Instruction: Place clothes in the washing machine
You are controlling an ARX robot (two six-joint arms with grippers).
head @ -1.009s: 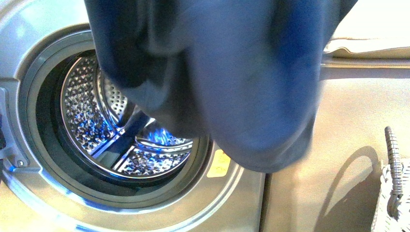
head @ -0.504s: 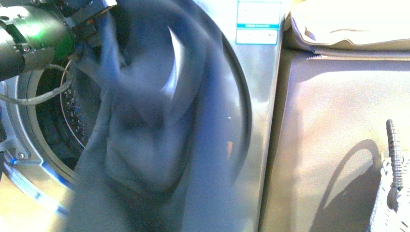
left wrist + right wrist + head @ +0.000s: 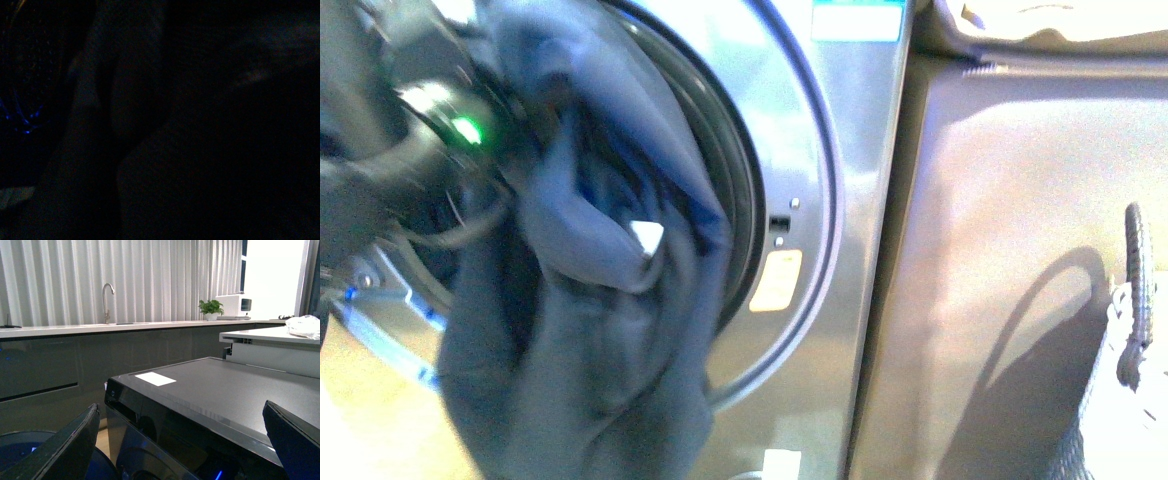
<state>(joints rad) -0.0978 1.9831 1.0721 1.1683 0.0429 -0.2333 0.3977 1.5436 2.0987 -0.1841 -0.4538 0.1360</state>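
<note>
Since half a second ago the left arm has dropped from the top of the porthole into its mouth, and the navy garment has bunched. Nearest, most of the cloth hangs below the left tool, outside, down the washing machine front. Only upper folds lie beyond the tool, inside the rim. That tool is buried in fabric, so I cannot tell its grip; the left wrist view is dark. The right tool stands wide open, empty. Better to push deeper before releasing, then lift the tail in.
</note>
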